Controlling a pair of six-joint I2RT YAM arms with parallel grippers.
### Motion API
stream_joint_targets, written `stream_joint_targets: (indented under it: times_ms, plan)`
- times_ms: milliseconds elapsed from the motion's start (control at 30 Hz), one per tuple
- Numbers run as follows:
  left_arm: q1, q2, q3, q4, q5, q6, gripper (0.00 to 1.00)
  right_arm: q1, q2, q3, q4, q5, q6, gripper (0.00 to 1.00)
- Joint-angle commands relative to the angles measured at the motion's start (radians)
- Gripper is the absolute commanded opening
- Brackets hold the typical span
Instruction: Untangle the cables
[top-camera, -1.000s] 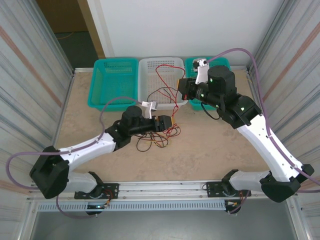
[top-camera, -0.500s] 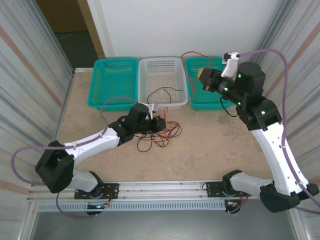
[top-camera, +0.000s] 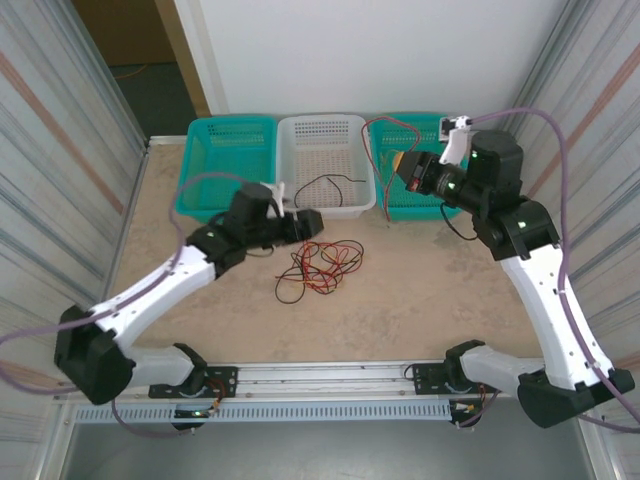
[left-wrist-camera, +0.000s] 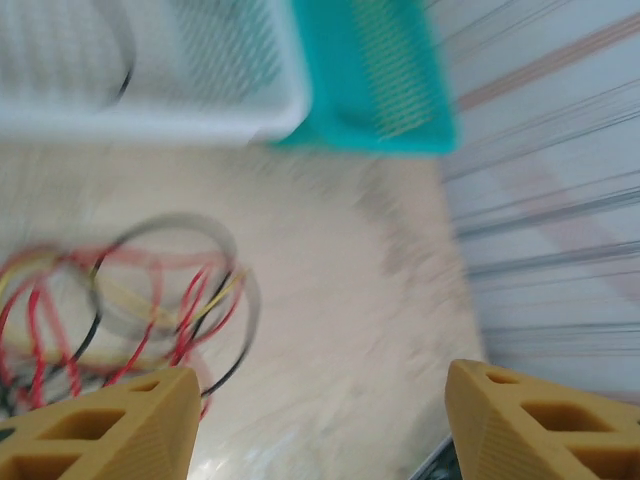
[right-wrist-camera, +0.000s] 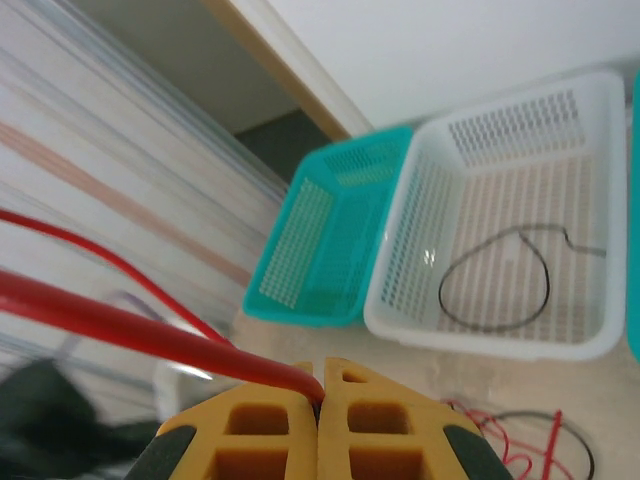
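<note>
Beige speckled counter (top-camera: 450, 290) fills the middle of the overhead view, with three baskets lined up along its far edge at the top of the frame: a left teal basket (top-camera: 230, 122), a white basket (top-camera: 320, 118) and a right teal basket (top-camera: 410, 117). One black cable (top-camera: 325, 185) lies by itself in the white basket, so that strand looks sorted. The right gripper (right-wrist-camera: 320, 395), at the upper right over the right teal basket, is clenched on a red cable (right-wrist-camera: 130, 325) that runs off to the left of the wrist picture and, seen from above, arcs beside that basket well apart from the heap. This second strand seems pulled free but not yet put down. The rest remains a tangle (top-camera: 322, 265) of red, black and yellow loops at the centre of the counter, so by my reckoning most of the job is left. How many strands it holds I cannot tell. The left gripper (top-camera: 308, 222) is just up and left of the tangle, near the front wall of the white basket. In its blurred wrist view the fingers (left-wrist-camera: 110, 425) stand wide apart with nothing between them, released. The tangle there lies at the left edge of the frame, beside the left finger rather than between the two.
</note>
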Motion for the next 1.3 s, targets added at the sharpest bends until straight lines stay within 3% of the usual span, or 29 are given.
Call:
stream_joint_targets:
  times_ms: [0, 233, 467, 600, 833, 1000, 1267]
  plan:
    - [0.002, -0.056, 0.142, -0.037, 0.097, 0.135, 0.68, 0.044, 0.037, -0.023, -0.023, -0.066, 0.01, 0.0]
    - [0.004, 0.015, 0.284, -0.054, 0.183, 0.279, 0.7, 0.152, 0.091, -0.042, 0.017, -0.066, 0.031, 0.0]
    - [0.005, 0.073, 0.356, -0.146, 0.024, 0.35, 0.54, 0.188, 0.103, -0.056, 0.058, -0.095, 0.058, 0.0]
    - [0.006, 0.048, 0.327, -0.11, -0.081, 0.378, 0.58, 0.189, 0.101, -0.075, 0.101, -0.13, 0.085, 0.0]
    - [0.008, 0.071, 0.31, -0.003, -0.021, 0.355, 0.49, 0.196, 0.108, -0.112, 0.183, -0.173, 0.145, 0.0]
    - [0.011, 0.073, 0.292, 0.023, -0.118, 0.361, 0.42, 0.2, 0.111, -0.115, 0.219, -0.195, 0.169, 0.0]
    - [0.024, 0.088, 0.272, 0.108, -0.113, 0.349, 0.39, 0.2, 0.106, -0.136, 0.256, -0.222, 0.202, 0.0]
